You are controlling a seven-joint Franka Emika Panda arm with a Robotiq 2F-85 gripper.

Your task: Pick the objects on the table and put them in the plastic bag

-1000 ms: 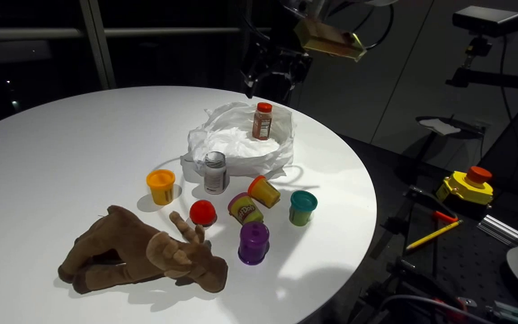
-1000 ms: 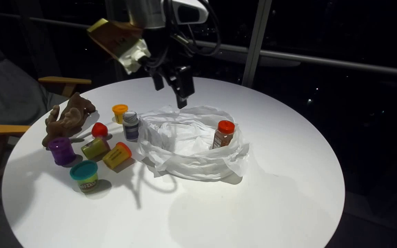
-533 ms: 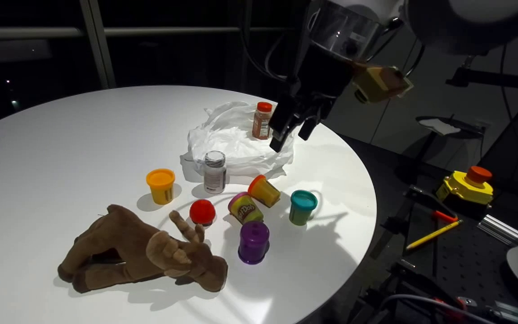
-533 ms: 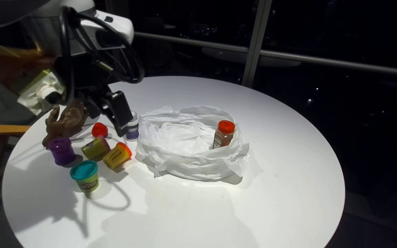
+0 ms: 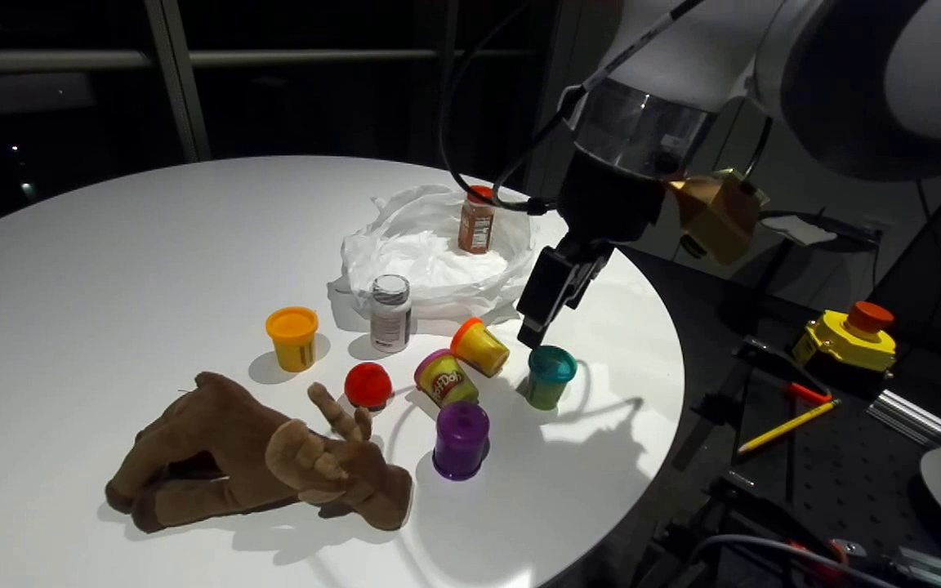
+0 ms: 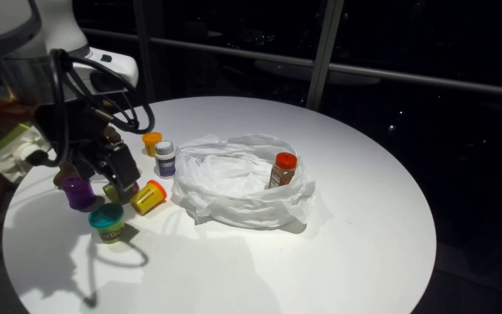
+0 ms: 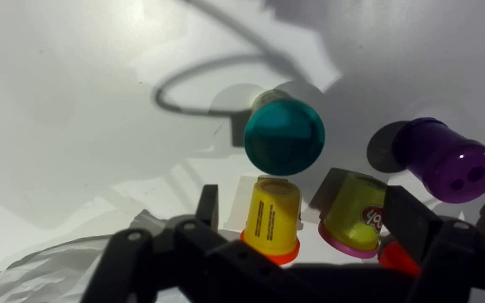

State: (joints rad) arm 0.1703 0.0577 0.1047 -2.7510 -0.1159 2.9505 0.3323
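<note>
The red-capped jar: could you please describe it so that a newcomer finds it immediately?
Find the round white table, then the open plastic bag on it. The red-capped jar, with a reddish-brown body, is the only container visible inside.

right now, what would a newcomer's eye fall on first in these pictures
The brown plush animal probably comes first: the largest toy, lying on the white table, lower left in an exterior view. Next comes the crumpled plastic bag, standing open on that table with a red-capped jar inside. Then there is the open hand, hanging near the teal-lidded tub.
</note>
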